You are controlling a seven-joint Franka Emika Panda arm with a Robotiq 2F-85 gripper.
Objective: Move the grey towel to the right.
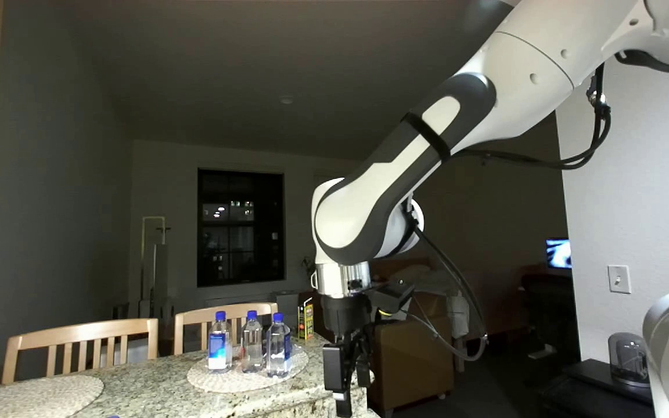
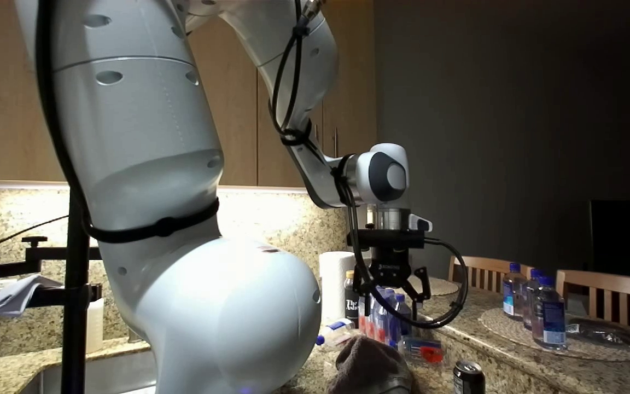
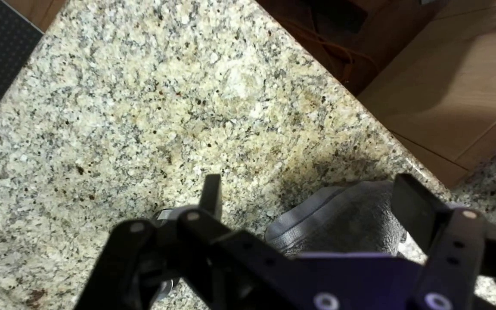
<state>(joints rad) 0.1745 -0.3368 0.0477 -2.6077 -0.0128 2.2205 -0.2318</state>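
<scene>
The grey towel [image 2: 367, 364] lies crumpled in a raised heap on the lower granite counter, at the bottom of an exterior view. In the wrist view the towel [image 3: 351, 219] shows between and below the fingers, nearer the right finger; the gripper body hides part of it. It is out of view in the remaining exterior view. My gripper [image 3: 310, 187] is open, its fingers wide apart with nothing between the tips. In both exterior views the gripper [image 2: 390, 314] [image 1: 351, 386] points down; it hangs above the towel, apart from it.
Several upright bottles [image 2: 401, 320] and a lying bottle [image 2: 421, 349] are behind the towel. A black can [image 2: 468, 377] stands beside it. Three bottles [image 1: 252, 342] stand on a woven mat [image 1: 241, 383] on the raised counter. The counter edge [image 3: 355, 103] runs close by the towel.
</scene>
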